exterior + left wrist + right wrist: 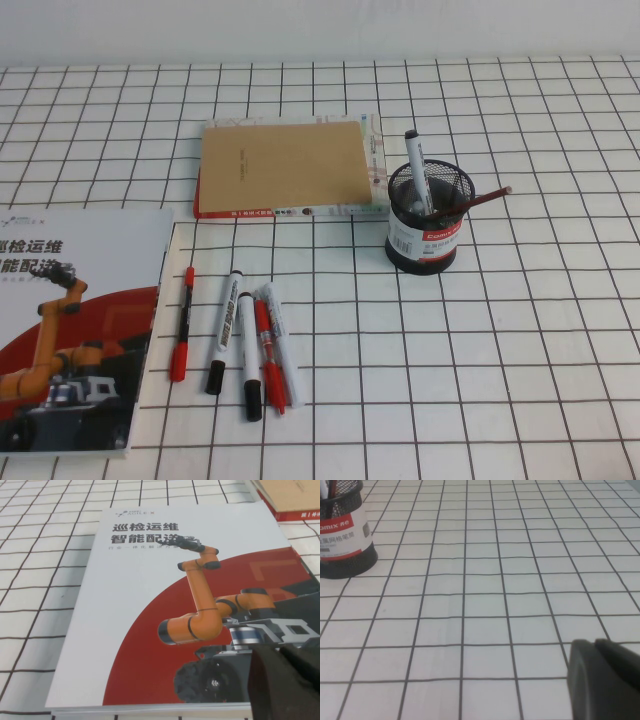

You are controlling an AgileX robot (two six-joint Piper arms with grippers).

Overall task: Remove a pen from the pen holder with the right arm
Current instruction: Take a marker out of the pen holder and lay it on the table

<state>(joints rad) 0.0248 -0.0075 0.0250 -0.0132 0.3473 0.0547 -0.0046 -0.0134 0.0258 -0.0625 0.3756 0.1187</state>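
Right gripper point(605, 675), clenched empty, far from the pen holder point(428, 215) (left gripper point(285, 680) over the near-left-corner brochure point(150, 605)): a slanted pull could tip it.

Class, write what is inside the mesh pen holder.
A capped marker and red pencil; the label hides their lower ends. Left gripper hovers over brochure, right gripper, shut, over tablecloth.

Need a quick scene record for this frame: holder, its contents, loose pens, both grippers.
pen holder: upright, right of book
in holder: marker, red pencil
loose pens: five, lying right of brochure
left gripper: over brochure
right gripper: shut, empty, low over table, apart from pen holder
task: no pen taken out yet
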